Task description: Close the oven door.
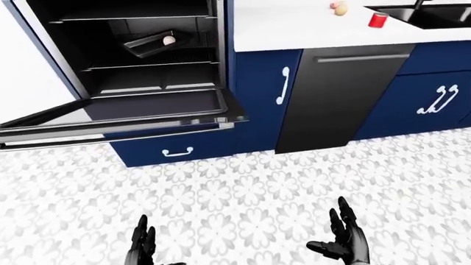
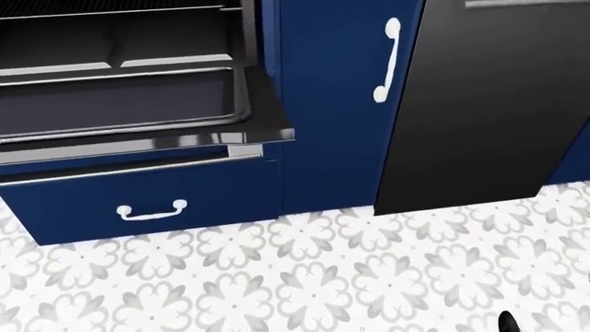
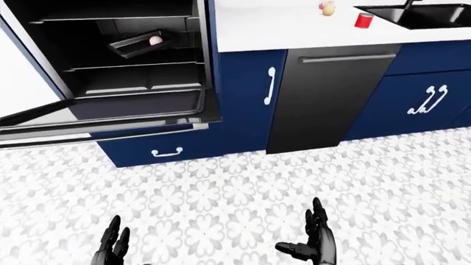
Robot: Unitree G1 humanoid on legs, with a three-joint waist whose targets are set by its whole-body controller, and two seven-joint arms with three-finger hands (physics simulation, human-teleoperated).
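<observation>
The oven stands at the upper left of the left-eye view with its door dropped down flat and wide open. A dark tray with a pale round item rests on an upper rack inside. The door's edge and handle bar also cross the upper left of the head view. My left hand and right hand are low over the floor at the bottom of the eye views, both open with fingers spread, holding nothing and well short of the door.
A blue drawer with a white handle sits under the oven. To the right are a blue cabinet with a white handle, a black dishwasher, a red can and a sink on the white counter. Patterned tile floor lies below.
</observation>
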